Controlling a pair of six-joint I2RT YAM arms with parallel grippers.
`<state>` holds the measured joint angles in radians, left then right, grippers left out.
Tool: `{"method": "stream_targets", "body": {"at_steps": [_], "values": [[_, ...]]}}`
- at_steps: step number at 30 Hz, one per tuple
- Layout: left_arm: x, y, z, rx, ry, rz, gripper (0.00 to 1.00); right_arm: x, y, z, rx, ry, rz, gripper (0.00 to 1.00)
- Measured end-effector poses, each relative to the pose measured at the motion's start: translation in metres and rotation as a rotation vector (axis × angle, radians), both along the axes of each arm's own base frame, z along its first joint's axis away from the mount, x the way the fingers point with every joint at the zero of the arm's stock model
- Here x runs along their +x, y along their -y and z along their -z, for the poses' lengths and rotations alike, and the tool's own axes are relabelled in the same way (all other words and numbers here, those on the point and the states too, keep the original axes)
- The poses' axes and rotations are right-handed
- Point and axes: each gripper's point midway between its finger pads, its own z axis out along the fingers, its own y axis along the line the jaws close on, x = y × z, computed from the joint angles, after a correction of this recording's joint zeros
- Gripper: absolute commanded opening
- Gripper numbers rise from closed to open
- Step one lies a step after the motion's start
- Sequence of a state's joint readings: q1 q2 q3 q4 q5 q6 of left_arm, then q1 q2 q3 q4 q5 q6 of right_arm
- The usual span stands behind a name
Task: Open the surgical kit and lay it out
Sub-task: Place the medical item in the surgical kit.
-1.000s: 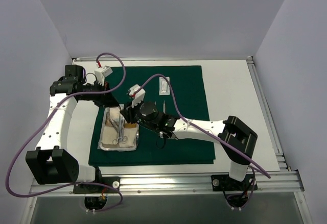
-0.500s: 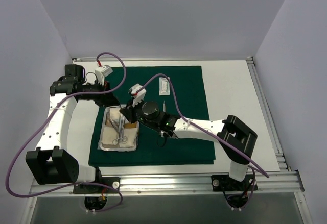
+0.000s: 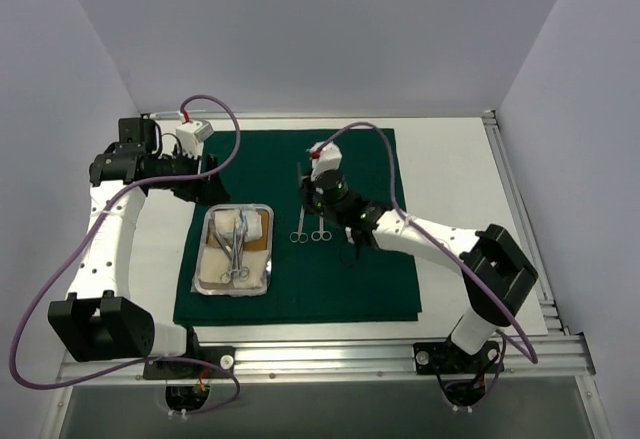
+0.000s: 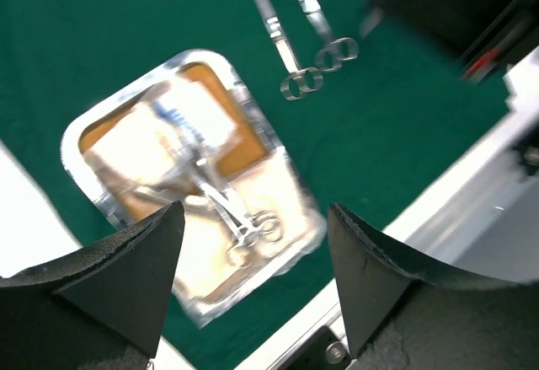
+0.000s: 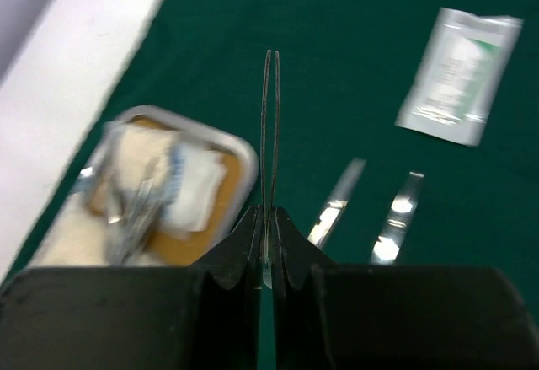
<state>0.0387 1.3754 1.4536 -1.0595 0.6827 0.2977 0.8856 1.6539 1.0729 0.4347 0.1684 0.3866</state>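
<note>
Plainly, the thin, smooth steel tweezers (image 5: 269,117) are pinched at one end by the fully shut right gripper (image 5: 269,218), beyond and right of the tray (image 4: 198,55); so slight a hold could be lost, and they might be dropped across the two ringed steel tools (image 4: 290,62) laid just right of the tray. The left gripper (image 4: 253,218) is held wide open and empty, off the tray's far left; the shiny, round-cornered tray, with soft white gauze (image 3: 245,224) on a tan liner (image 3: 258,246), is set on matte green cloth (image 3: 360,159).
</note>
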Motion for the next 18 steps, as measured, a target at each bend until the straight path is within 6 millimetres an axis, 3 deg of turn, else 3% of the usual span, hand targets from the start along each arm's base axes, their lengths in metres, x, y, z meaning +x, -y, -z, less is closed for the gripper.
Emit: {"method": "stream_targets", "body": {"at_steps": [9,13,18], "values": [[0.017,-0.033,0.026,0.149,-0.020,-0.120,0.77,0.081,0.164,0.039,-0.203,-0.259,0.398,0.00],[0.024,-0.040,0.043,0.185,-0.060,-0.140,0.77,0.091,0.189,0.080,-0.281,-0.385,0.424,0.00],[0.033,-0.047,0.058,0.217,-0.088,-0.158,0.77,0.097,0.192,0.130,-0.360,-0.513,0.385,0.00]]}}
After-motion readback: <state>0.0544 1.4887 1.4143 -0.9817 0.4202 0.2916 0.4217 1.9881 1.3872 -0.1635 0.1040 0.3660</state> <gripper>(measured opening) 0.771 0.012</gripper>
